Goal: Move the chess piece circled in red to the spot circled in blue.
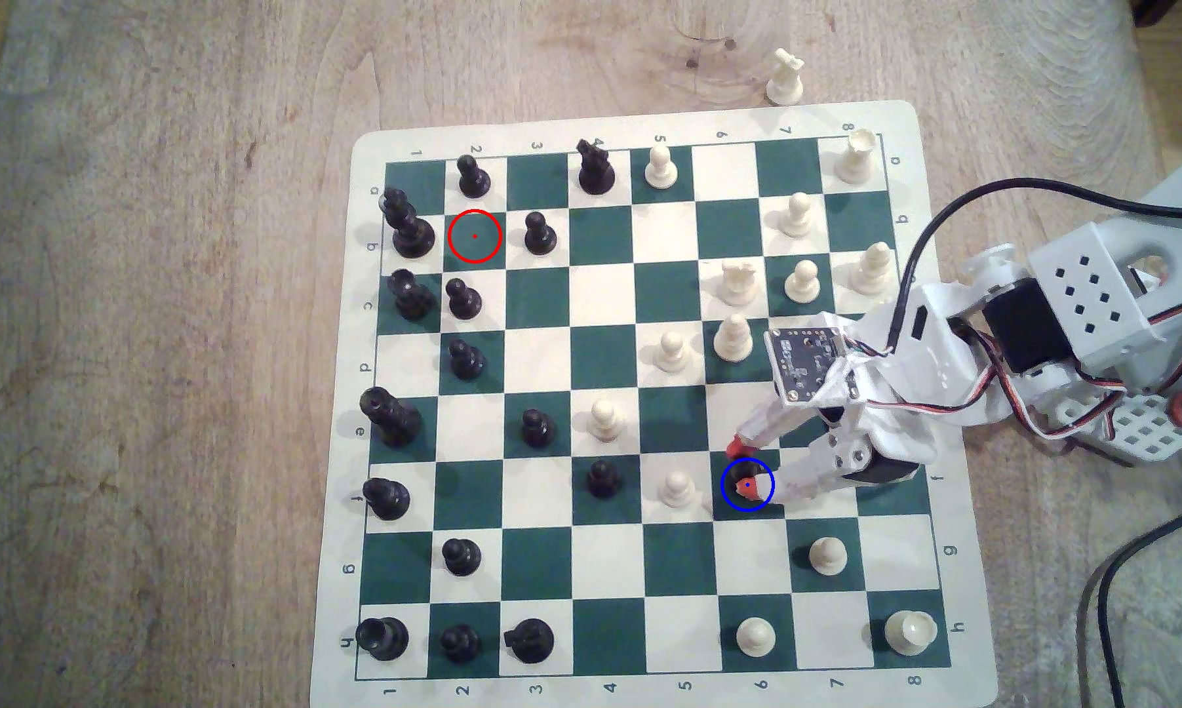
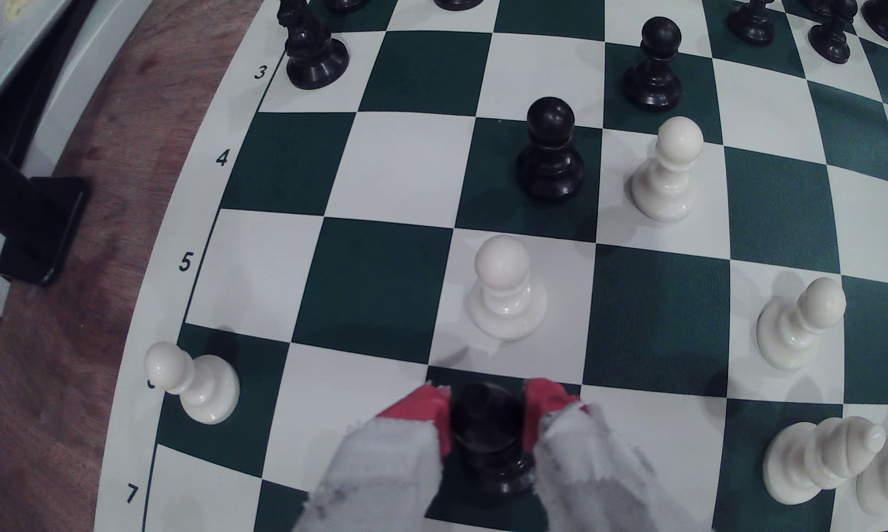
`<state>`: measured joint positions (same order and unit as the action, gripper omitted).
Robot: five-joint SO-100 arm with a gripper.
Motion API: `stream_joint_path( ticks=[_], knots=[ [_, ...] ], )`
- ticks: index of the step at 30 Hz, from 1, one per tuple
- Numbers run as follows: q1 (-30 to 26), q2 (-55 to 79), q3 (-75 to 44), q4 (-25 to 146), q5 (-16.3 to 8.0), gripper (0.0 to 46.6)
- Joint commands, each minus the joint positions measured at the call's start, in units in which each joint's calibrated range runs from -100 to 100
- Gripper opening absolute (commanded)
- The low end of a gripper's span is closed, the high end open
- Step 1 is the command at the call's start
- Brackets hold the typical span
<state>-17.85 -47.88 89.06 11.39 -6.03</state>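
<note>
Up close, the wrist view shows the gripper [image 2: 488, 409] clamping the black bishop [image 2: 488, 440] inside the blue circle [image 1: 747, 485].

The white, red-tipped gripper [image 1: 744, 470] straddles the glossy black bishop-like piece [image 1: 743, 476] standing inside the thin blue circle on a dark green square [image 1: 768, 512], while the red-ringed green square [image 1: 474, 236] lies bare.

On my exterior view the chessboard [image 1: 649, 401] border carries numbers 1 to 8 along both long edges and letters a to h down the sides. My wrist view reads 3, 4, 5, 7; the digit between looks hidden.
</note>
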Motion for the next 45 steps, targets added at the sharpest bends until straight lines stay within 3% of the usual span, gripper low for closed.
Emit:
stream_joint_path(
  ticks=[1, 16, 45],
  knots=[
    [0.3, -2.2, -3.0, -0.3, -0.1, 0.4],
    [-0.6, -2.0, -2.0, -3.1, -1.3, 0.3],
    [-1.6, 0.9, -0.2, -1.0, -0.4, 1.4]
  ],
)
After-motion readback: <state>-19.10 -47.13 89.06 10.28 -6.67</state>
